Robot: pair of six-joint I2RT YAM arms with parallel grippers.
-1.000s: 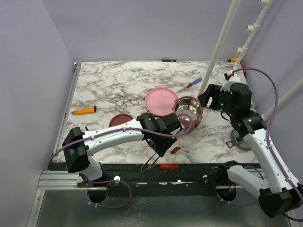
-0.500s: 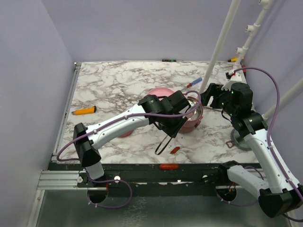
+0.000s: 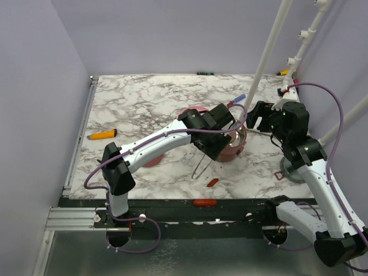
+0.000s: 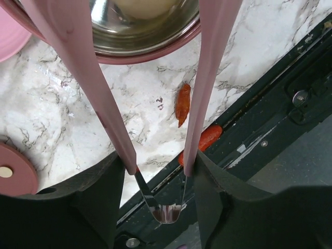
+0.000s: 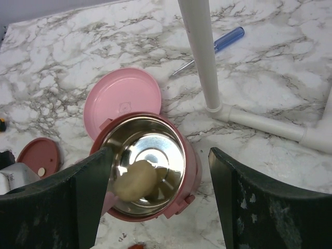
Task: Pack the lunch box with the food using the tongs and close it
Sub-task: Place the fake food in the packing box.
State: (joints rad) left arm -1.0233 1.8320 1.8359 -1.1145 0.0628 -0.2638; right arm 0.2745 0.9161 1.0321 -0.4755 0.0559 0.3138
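Observation:
The lunch box (image 3: 237, 150) is one dusty-red, steel-lined bowl (image 5: 189, 155) standing open mid-table. A tan-cream ball (image 5: 136, 180) lies inside it, against the near-left wall, also showing at the top of the left wrist view (image 4: 142, 8). My left gripper (image 3: 211, 150) is half open, holding the pink tongs (image 4: 210, 78) near their joined end, their arms spread and reaching over the bowl rim (image 4: 150, 49). One red sausage piece (image 4: 182, 104) lies on the marble before the bowl, another (image 4: 207, 137) at the table's front edge. My right gripper (image 5: 166, 207) hangs open above the bowl's right side.
The pink plate (image 5: 122, 101) touches the bowl's far-left side. A maroon disc lid (image 5: 39, 155) lies further left. A blue-handled screwdriver (image 5: 223, 41) and a white pipe post (image 5: 199, 52) stand behind. An orange-yellow tool (image 3: 102, 135) lies far left, a grey round lid (image 3: 290, 169) by the right arm.
My left arm swung from the front edge up and right to the bowl, carrying the tongs. The ball now lies in the bowl and the tong arms have spread. The right arm barely moved.

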